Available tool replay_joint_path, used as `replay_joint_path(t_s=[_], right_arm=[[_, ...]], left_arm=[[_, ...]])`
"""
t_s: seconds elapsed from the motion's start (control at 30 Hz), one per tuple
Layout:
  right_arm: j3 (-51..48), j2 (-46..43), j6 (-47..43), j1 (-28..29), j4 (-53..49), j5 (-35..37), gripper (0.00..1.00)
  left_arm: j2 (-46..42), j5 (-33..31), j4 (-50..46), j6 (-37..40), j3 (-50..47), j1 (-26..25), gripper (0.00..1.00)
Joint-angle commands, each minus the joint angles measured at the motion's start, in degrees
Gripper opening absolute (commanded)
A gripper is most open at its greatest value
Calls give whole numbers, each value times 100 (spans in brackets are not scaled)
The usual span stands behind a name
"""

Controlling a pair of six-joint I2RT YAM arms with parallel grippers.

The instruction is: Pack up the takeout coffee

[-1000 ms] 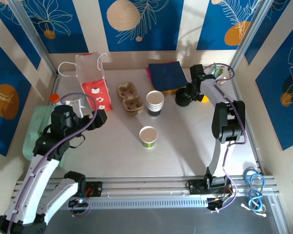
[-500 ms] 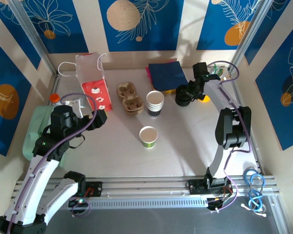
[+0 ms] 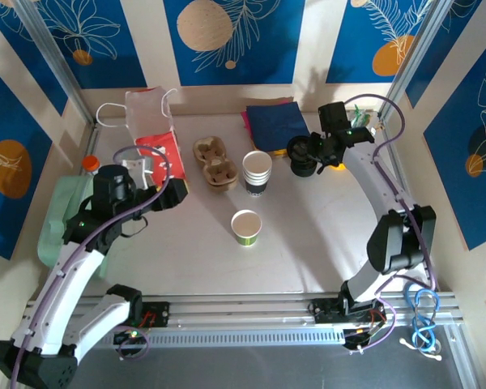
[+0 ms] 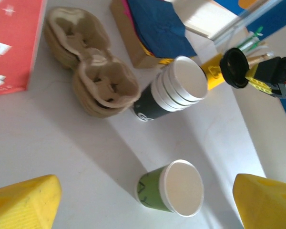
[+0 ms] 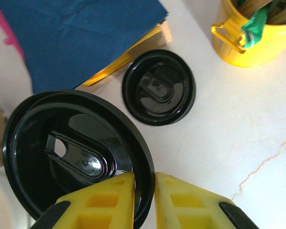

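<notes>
Black lid (image 5: 62,143) pinched in my right gripper (image 5: 144,180), just right of the takeout coffee (image 3: 257,172).
My left gripper (image 3: 172,194) is spread wide; bare table (image 3: 316,235) lies on the coffee's near side.

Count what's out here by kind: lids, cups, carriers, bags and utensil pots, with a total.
Black lids: 2, held lid in the right end effector, loose lid on the table
Paper cups: 2, white cup stack counted as one, green cup
Pulp carrier: 1
Paper bag: 1
Yellow utensil pot: 1
Total: 7
</notes>
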Motion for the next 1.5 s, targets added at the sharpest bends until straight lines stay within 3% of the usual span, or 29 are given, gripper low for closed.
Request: replay_joint_path(t_s=[0.0,0.27,0.47,0.87,1.13,1.47], right_arm=[[-92,-472,-151,303,-263,111,18],[202,-1007,34,1348,-807,90,18],[352,-1189,372,2034,-969,4,18],[335,-1130,869,2935,-739,-180,18],[485,-936,884,3178,-700,-234,18],[474,-879,893,3203,-650,-304,18]], left_arm=[[203,771,514,-159,251,-139,92],[744,1291,1131,-402,454,-604,92],[1067,1996,2103,-1021,229,-639,92],[1463,2168,2731,-1441,-12,-809,91],[1849,2447,3037,-1597,-55,-979,80],[2108,2727,3805,-2039,-239,-1087,58]])
